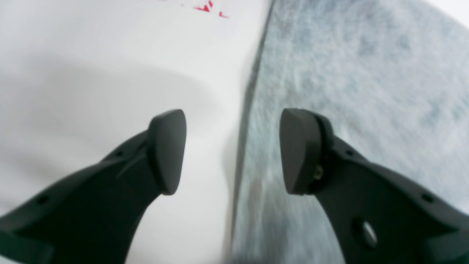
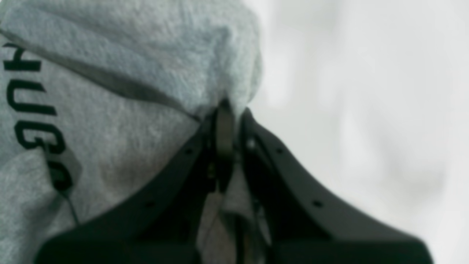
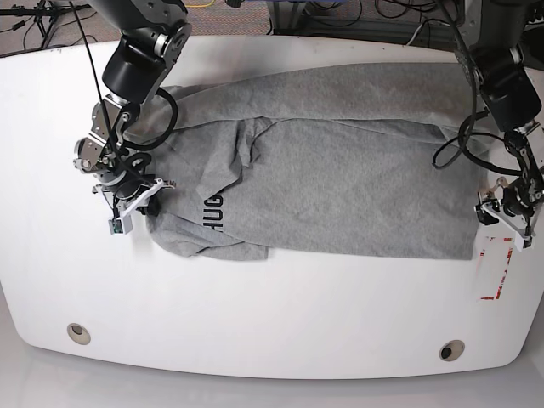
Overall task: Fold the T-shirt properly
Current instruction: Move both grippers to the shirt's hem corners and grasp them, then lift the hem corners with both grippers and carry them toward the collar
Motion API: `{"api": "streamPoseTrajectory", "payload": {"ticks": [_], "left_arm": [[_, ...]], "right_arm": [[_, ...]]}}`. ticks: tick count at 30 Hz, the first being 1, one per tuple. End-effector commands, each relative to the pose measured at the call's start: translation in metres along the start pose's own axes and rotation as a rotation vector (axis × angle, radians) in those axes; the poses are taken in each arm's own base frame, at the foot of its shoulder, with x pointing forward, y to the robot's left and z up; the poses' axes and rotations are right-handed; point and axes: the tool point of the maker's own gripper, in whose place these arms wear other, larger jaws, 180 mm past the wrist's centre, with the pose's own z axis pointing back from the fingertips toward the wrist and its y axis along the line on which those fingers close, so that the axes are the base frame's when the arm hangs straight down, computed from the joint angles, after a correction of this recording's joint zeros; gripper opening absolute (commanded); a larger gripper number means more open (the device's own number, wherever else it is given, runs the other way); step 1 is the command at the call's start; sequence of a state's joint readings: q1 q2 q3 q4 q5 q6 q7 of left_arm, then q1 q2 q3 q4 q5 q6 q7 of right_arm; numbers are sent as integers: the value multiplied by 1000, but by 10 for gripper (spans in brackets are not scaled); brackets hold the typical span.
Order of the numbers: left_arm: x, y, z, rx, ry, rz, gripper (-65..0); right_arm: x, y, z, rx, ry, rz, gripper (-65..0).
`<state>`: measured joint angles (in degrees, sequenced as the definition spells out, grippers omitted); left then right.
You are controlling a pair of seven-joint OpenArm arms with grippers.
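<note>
The heather-grey T-shirt (image 3: 340, 178) lies spread over the white table (image 3: 272, 314), with its near-left part folded over so that black lettering (image 3: 212, 214) shows. At the base view's left, my right gripper (image 3: 144, 198) is shut on the shirt's left edge. The right wrist view shows its jaws (image 2: 229, 110) pinching a bunched fold of the T-shirt (image 2: 128, 110), with the lettering (image 2: 29, 106) beside it. At the base view's right, my left gripper (image 3: 493, 212) hangs open at the shirt's right edge. In the left wrist view that gripper (image 1: 233, 152) straddles the hem, T-shirt (image 1: 348, 73) on one side and bare table (image 1: 110, 55) on the other.
Red tape marks (image 3: 495, 276) lie on the table near the left gripper, and red marks (image 1: 209, 7) also show at the top of the left wrist view. Two round holes (image 3: 78, 333) (image 3: 451, 349) sit near the table's front edge. Cables run behind the table's far edge.
</note>
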<state>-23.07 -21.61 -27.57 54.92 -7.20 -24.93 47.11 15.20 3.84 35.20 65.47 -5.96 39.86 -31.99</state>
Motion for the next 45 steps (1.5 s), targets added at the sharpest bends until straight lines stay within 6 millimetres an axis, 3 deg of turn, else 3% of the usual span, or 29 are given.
{"api": "streamPoseTrajectory", "payload": {"ticks": [1,4,13,22,29,33,38,45], "left_arm": [[27,10,2,12,-73,5,-272],[25,14,-5,17,-66,17,-272],[18,2,-23,-37,-19,80,-272],[5,-45,-41,-124,18,94,-272],[-6,-66,-47,-160,50,94,-285],[-7,-71,-48,-165,51,94,-396],[-8,-72,-49,-168,50,93,-631],[-5,-70,-48,-164,45,94,-650]], "right_arm": [[-7,-3,1,-12,52,23,-650],[-7,-3,1,-12,52,23,-650],[-7,-3,1,-12,52,23,-650],[-6,-3,1,-12,50,23,-650],[-2,-4,2,-17,39,29,-650],[5,-7,6,-30,23,43,-650],[8,-8,8,-37,17,51,-650],[10,-8,8,-39,15,55,-650]]}}
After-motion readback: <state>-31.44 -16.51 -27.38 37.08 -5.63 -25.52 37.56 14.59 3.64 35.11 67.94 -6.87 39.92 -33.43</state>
